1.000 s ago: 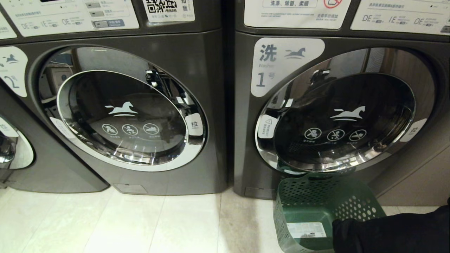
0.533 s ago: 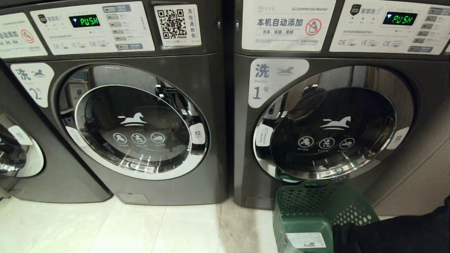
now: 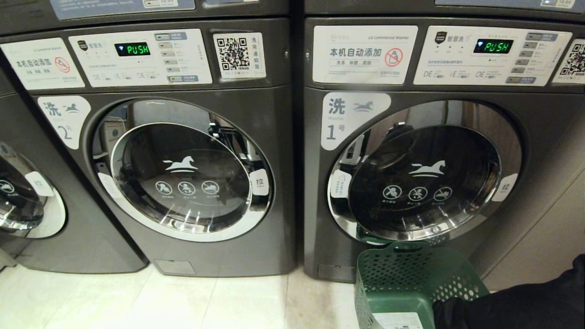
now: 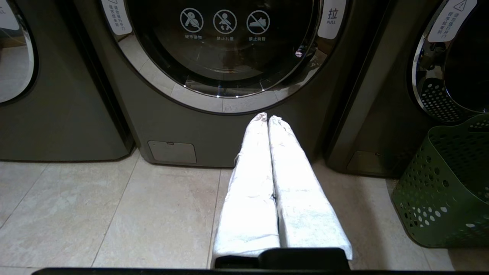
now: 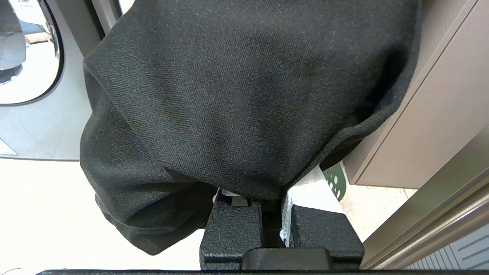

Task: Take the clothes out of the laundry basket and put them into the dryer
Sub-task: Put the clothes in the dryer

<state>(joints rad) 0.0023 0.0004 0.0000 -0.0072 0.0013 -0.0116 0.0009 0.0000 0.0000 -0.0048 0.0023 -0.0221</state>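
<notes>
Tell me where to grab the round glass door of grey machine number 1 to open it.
Take the round glass door at its right rim, by the white pull label likely marking the opening edge, coming from the front. The green perforated basket crowds the lower rim. Right gripper holds black cloth; left gripper is free.
</notes>
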